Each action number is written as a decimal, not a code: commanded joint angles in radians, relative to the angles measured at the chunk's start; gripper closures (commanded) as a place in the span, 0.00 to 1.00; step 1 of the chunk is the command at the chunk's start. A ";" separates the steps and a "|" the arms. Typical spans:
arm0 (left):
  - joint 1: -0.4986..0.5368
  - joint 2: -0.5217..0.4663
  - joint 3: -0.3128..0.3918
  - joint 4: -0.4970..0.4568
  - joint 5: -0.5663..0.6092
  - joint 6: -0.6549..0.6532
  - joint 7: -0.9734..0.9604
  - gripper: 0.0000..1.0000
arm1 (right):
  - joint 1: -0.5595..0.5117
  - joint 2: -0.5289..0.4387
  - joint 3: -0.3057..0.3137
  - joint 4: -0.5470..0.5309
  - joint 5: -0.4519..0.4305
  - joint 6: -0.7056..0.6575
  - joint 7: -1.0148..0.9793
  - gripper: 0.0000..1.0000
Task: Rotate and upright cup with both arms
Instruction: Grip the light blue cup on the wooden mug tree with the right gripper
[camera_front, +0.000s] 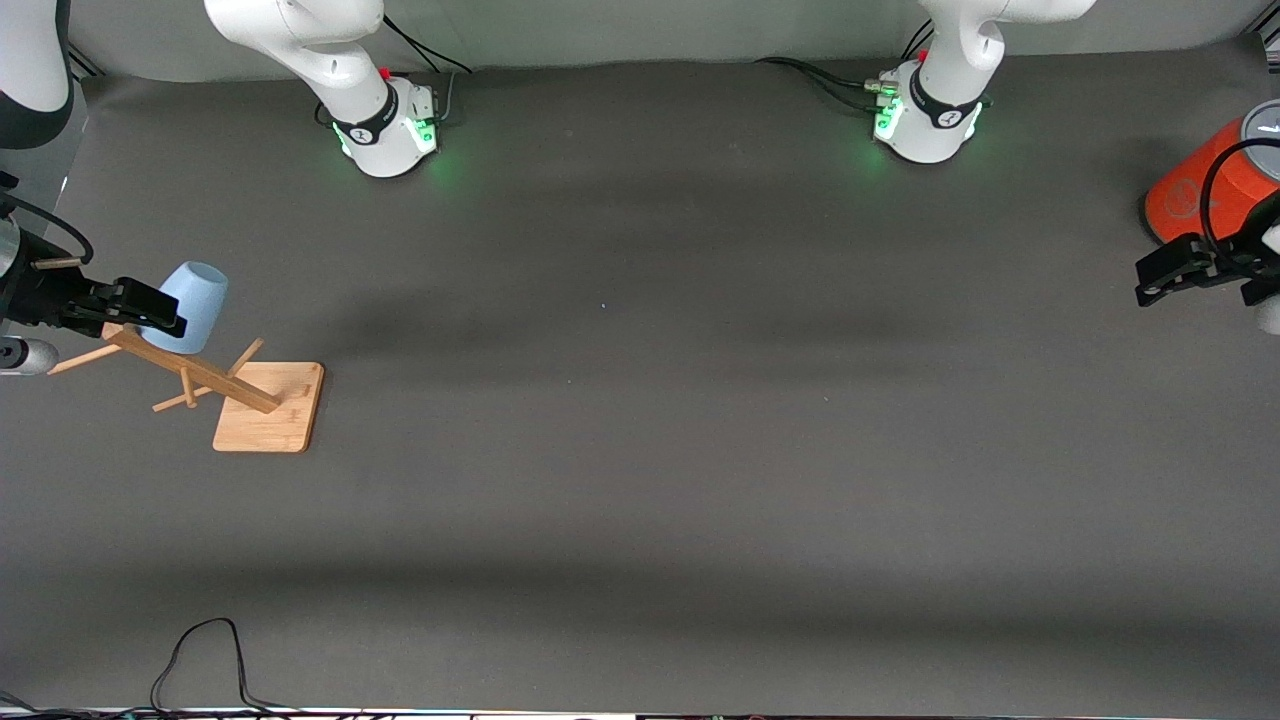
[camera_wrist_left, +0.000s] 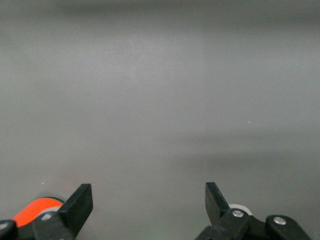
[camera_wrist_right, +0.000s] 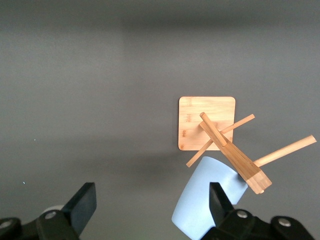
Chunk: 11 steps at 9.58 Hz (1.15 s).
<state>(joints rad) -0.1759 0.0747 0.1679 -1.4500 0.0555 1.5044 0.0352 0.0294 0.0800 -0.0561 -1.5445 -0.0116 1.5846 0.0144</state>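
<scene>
Cup (camera_front: 196, 304) retrieval is the step we are judging to be in hand: the small light-blue tumbler is hanging mouth-down and tilted on a peg of the wooden rack (camera_front: 262, 403), at the right arm's end of the table, and nothing is gripping it yet. We are seeing our right gripper (camera_front: 150, 313) hovering over the top of that rack with its jaws standing wide open and empty; in the right wrist view the cup (camera_wrist_right: 209, 200) is sitting just beside one black finger (camera_wrist_right: 220, 201), partly inside the gap between the fingers, while the rack's square base (camera_wrist_right: 207, 123) is lying on the grey mat further out from the fingertips. We cannot tell whether that finger is touching the cup wall. Our left gripper (camera_front: 1168, 272) is waiting at the left arm's end of the table, also open and empty, with the orange canister (camera_front: 1205, 185) close by it; the left wrist view is showing bare mat ahead of its fingers and a sliver of the canister (camera_wrist_left: 34, 210) beside one of them. Next, we are reckoning, the right gripper needs the cup centred between its fingers before closing, then a lift along the peg so the rack is not dragged over.
</scene>
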 joint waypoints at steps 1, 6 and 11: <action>0.001 -0.001 -0.002 0.013 0.007 -0.023 0.012 0.00 | 0.009 -0.006 -0.007 0.003 0.001 -0.012 -0.002 0.00; 0.003 0.002 -0.001 -0.003 0.007 -0.026 0.011 0.00 | 0.009 -0.005 -0.007 0.004 0.001 -0.011 -0.004 0.00; 0.004 -0.015 -0.001 -0.052 0.000 -0.003 -0.006 0.00 | 0.009 -0.011 -0.010 0.001 0.004 -0.015 -0.002 0.00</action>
<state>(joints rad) -0.1749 0.0808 0.1685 -1.4818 0.0553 1.4961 0.0349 0.0295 0.0799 -0.0563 -1.5445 -0.0116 1.5844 0.0144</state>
